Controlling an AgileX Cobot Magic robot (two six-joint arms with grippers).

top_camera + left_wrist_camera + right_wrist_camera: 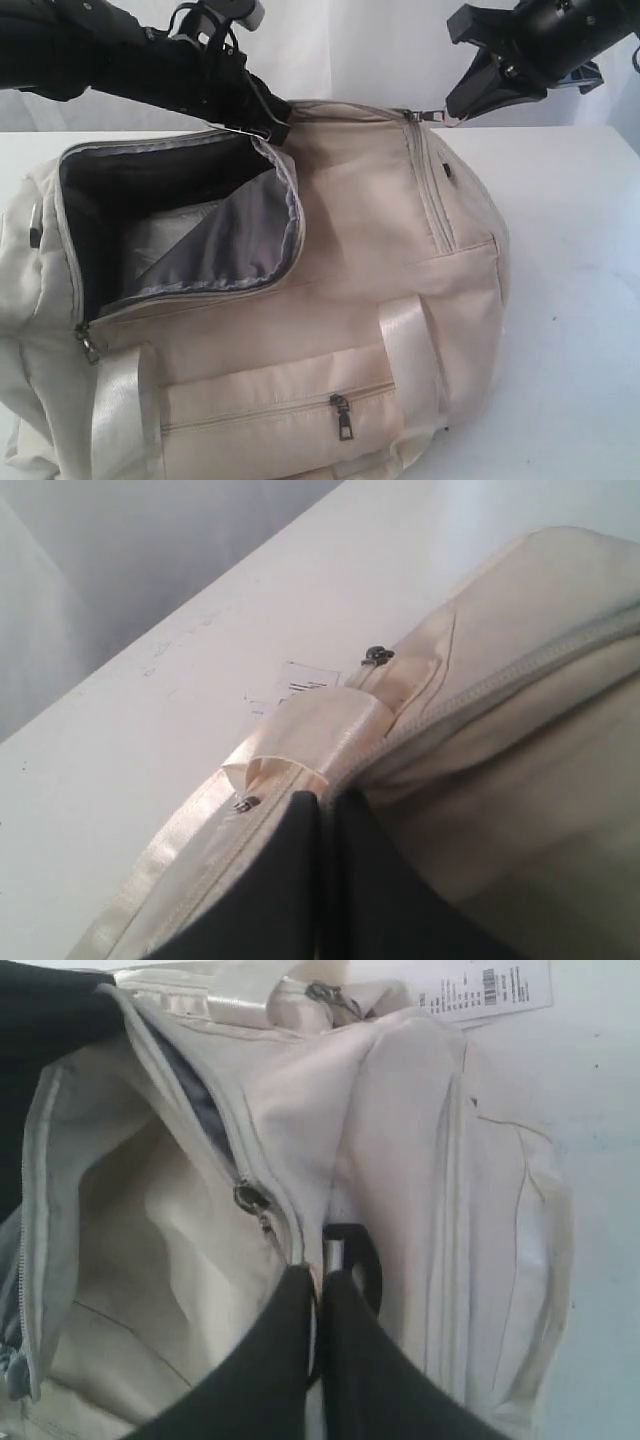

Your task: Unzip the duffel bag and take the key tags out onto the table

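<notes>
The duffel bag (340,280) lies on its side on the counter (580,300), filling most of the room under both arms. It is soft, limp cloth and probably light. It sags wherever it is not held, so the mouth will likely fall shut if let go.

The left fingers (265,890) are pressed together on the bag's zip edge, right under a folded satin strap (310,730). That strap looks slippery, so the rougher zip tape is the better hold. Below these fingers the mouth gapes, showing dark grey lining (150,230).

The right fingers (265,1370) are closed to a slit, with a zip slider (250,1198) just beside their tips. I cannot tell whether anything thin is nipped between them.

The key tags show in none of the 3 views and are presumably down in the lining. Hard, light plastic on rings should be taken by the ring or the whole bunch.

Bare counter spreads beyond the right fingers, away from the bag, giving good room to set things down. Beyond the left fingers a paper label (300,685) lies on the counter, with the far edge further on.
</notes>
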